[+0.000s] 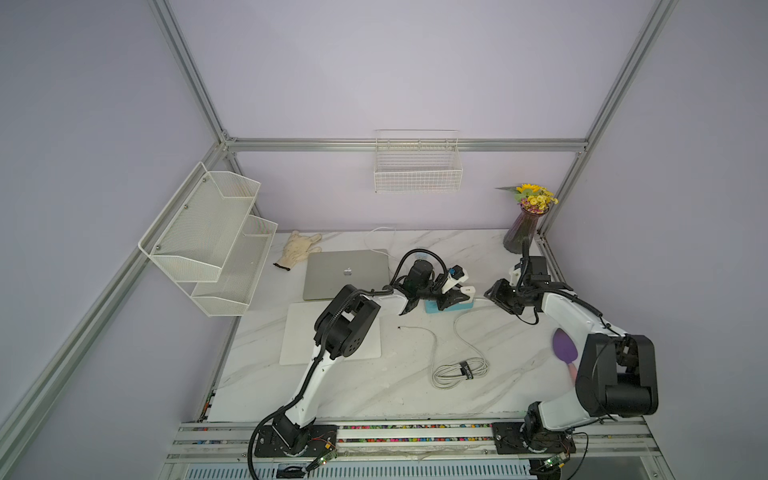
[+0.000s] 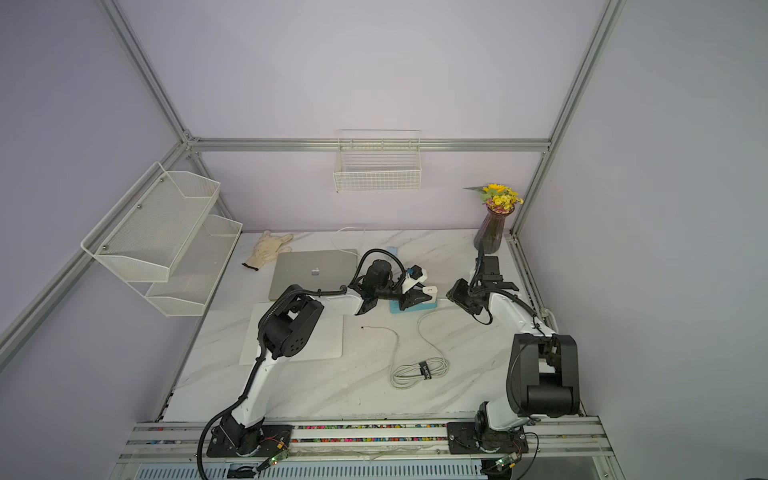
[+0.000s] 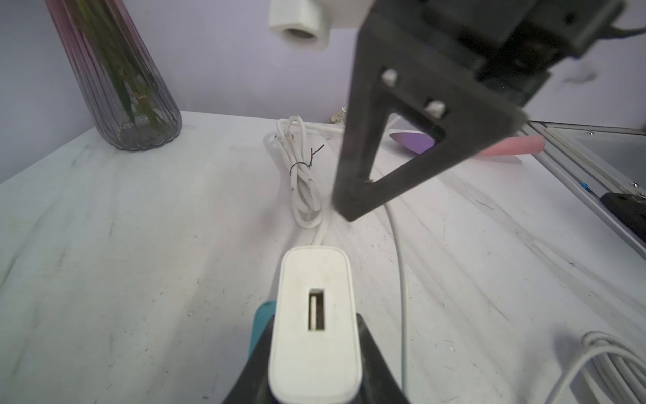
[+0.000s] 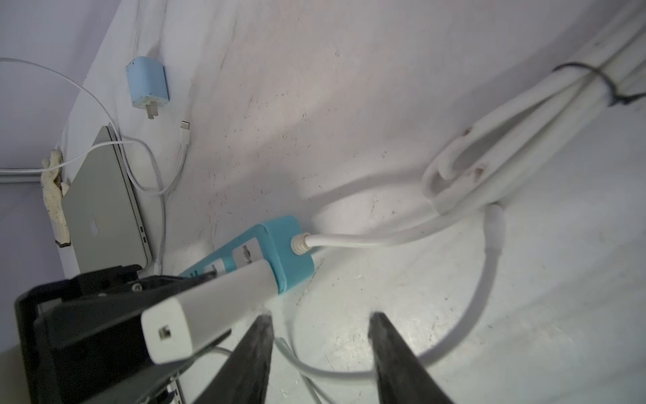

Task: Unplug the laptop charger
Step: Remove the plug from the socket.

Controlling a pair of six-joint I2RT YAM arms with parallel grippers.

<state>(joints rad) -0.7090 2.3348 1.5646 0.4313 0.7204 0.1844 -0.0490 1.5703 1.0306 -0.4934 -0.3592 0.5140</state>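
Left pincer is clamped tight on the white laptop charger — its black fingers press both flanks of the brick. The charger leans at a slant, its far end meeting the blue power strip on the desk (whether its prongs sit in a socket cannot be told). Right pincer hangs just beside the brick — jaws parted, gripping nothing. A closed laptop lies near the strip.

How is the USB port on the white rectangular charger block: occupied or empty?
Empty: the white rectangular charger block in the left pincer shows a bare slot, no cable.
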